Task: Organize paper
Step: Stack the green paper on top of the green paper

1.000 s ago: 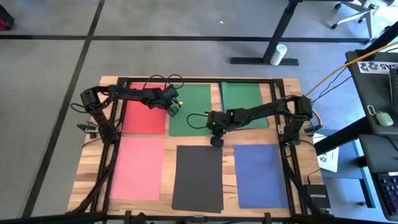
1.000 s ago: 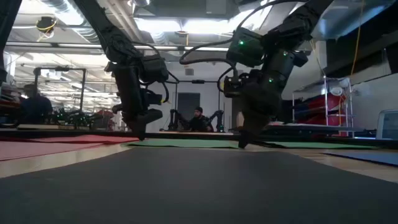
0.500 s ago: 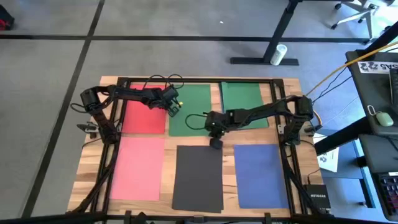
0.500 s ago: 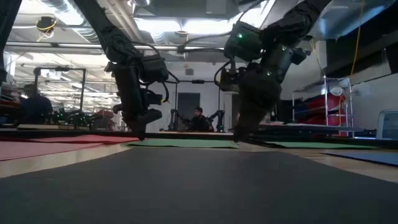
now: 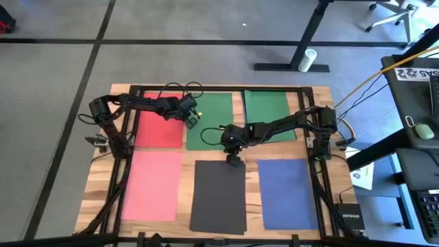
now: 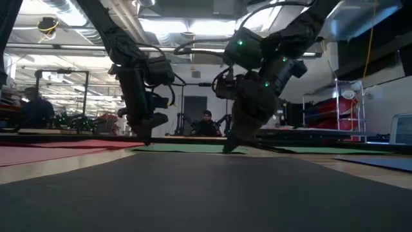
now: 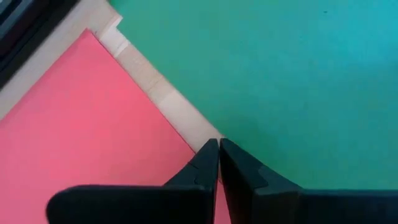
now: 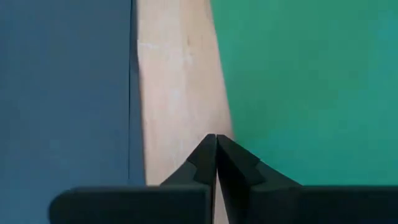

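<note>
Since a second ago, the right claw slides toward the left arm and now sits, pinched shut on nothing, at the near edge of the green sheet, above the dark grey sheet. The left claw, also shut and empty, rests between the red sheet and the green. All six sheets lie spread apart on the bench, so gathering seems barely begun; nothing blocks the way.

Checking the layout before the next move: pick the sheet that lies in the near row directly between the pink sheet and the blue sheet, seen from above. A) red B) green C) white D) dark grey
D: in the high view the dark grey sheet lies in the near row with the pink sheet on one side and the blue sheet on the other.
</note>
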You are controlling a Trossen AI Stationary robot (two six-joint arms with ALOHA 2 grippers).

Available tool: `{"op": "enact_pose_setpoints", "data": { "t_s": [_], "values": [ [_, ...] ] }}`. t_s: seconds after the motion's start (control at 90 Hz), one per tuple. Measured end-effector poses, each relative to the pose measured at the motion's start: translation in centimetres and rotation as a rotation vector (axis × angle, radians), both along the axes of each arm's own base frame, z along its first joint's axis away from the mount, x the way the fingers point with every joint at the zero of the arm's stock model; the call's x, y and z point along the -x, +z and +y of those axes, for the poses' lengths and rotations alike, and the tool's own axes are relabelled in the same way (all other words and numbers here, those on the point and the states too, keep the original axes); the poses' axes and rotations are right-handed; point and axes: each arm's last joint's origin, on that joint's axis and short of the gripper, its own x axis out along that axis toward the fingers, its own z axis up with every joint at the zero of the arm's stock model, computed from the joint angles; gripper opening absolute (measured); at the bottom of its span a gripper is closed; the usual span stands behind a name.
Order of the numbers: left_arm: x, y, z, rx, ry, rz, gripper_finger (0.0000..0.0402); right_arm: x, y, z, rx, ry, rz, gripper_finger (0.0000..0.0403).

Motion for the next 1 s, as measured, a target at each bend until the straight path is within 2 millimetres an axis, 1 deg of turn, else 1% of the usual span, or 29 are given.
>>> {"op": "enact_pose_setpoints", "data": {
  "t_s": [0.078,0.289,1.0],
  "values": [
    [0.0,0.0,0.0,0.0,0.0,0.0,0.0,-0.1,0.1,-0.3,0.024,-0.021,-0.004,0.0],
    [0.0,0.0,0.0,-0.001,-0.005,0.002,0.0,0.1,-0.2,-1.1,0.022,-0.045,0.02,0.0],
    [-0.2,0.1,0.1,-0.016,-0.016,-0.013,0.0,0.1,-0.3,-1.2,0.029,-0.086,0.025,0.0]
  ]
}}
